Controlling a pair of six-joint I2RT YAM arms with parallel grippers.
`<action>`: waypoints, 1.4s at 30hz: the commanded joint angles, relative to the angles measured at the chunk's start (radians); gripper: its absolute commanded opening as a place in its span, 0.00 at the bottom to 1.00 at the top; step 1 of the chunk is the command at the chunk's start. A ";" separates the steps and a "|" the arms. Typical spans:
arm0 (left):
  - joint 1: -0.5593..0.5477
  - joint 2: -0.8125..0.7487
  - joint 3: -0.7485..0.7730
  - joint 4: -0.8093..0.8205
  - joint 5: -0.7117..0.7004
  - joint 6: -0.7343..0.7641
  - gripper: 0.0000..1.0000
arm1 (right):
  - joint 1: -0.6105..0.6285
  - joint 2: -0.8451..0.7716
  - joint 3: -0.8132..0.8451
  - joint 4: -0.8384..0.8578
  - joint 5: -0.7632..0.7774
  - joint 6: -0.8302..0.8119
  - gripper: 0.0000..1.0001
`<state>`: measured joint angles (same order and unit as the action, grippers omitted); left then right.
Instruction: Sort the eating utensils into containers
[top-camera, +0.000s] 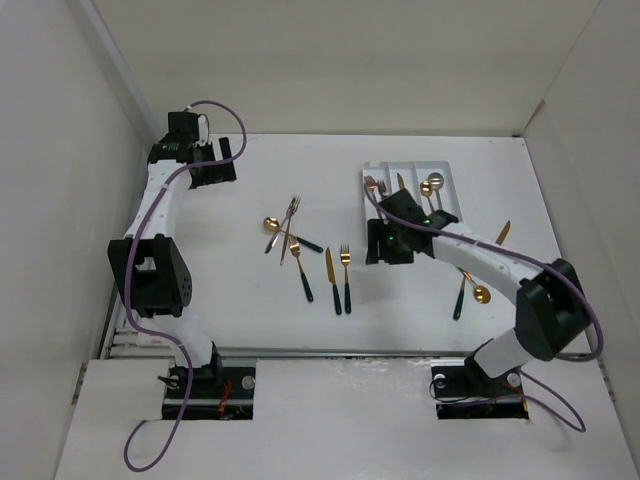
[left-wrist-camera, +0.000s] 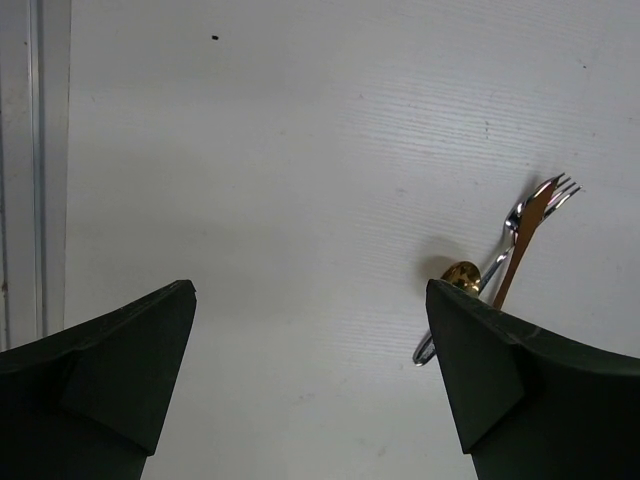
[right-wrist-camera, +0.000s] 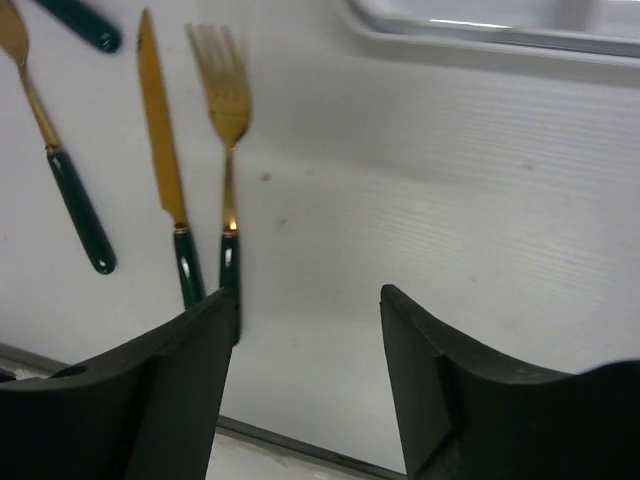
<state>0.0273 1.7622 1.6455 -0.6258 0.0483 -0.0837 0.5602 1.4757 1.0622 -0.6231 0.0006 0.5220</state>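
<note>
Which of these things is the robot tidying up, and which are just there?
For the job: the loose fork, knife and spoon, the crossed pile of cutlery, the white tray, and the left claw and right claw, both open.

Just there: the purple cables, white walls, table.

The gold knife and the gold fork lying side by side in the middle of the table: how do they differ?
The knife ends in a flat, plain blade, while the fork ends in tines on a thin neck. The fork lies on the side nearer the tray and the knife on the side away from it. Both have gold heads and dark green handles. They lie nearly parallel without touching, heads pointing the same way, and neither is held.
</note>
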 joint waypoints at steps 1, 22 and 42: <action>0.006 -0.021 0.027 -0.006 0.025 0.009 1.00 | 0.102 0.117 0.091 0.036 -0.002 0.028 0.64; 0.016 -0.030 0.027 -0.006 0.016 0.009 1.00 | 0.302 0.331 0.150 0.020 0.108 0.184 0.41; 0.016 -0.040 0.008 -0.006 0.016 0.018 1.00 | 0.302 0.353 0.146 -0.003 0.193 0.191 0.00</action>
<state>0.0364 1.7622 1.6455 -0.6270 0.0597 -0.0818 0.8524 1.8233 1.1812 -0.5976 0.1242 0.7227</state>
